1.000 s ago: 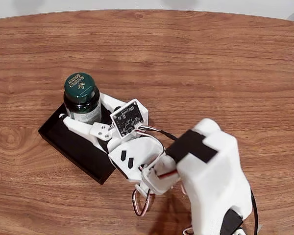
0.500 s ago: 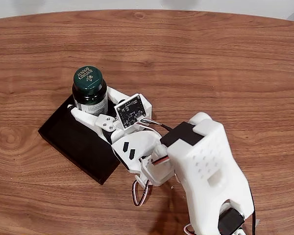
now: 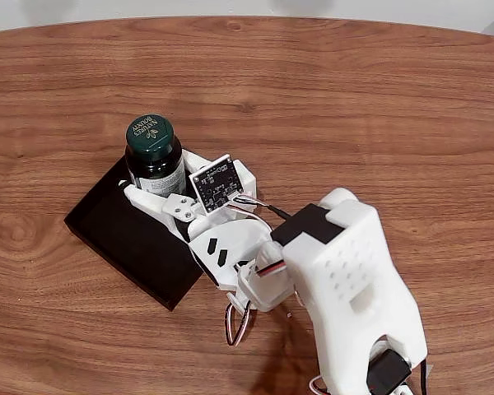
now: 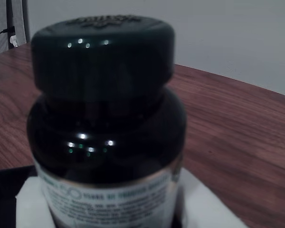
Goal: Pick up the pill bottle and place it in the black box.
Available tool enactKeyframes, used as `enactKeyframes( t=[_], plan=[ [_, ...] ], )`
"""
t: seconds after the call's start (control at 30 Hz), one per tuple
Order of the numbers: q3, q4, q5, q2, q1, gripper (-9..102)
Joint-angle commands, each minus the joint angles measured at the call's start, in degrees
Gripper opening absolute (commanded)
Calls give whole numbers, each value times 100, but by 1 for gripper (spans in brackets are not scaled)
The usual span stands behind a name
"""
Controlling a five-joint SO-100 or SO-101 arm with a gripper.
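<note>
Dark green pill bottle drifting right and up-frame over last second, now hanging over black box's far corner. White gripper staying clamped on bottle body. Probably lining up for lowering; release not yet done.

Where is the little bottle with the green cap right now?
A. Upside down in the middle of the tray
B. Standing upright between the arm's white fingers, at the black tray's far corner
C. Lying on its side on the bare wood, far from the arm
B: in the fixed view the pill bottle stands cap-up between the gripper's white fingers, at a corner of the black box.
</note>
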Motion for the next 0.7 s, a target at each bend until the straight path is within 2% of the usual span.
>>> enactKeyframes(
  t=[0.0,0.17,0.47,0.67],
  plan=[
    [-79,53,-70,211,-53,20],
    [35,44,-44,229,-88,24],
    [431,220,88,527,-44,43],
    [721,343,114,993,44,48]
  ],
)
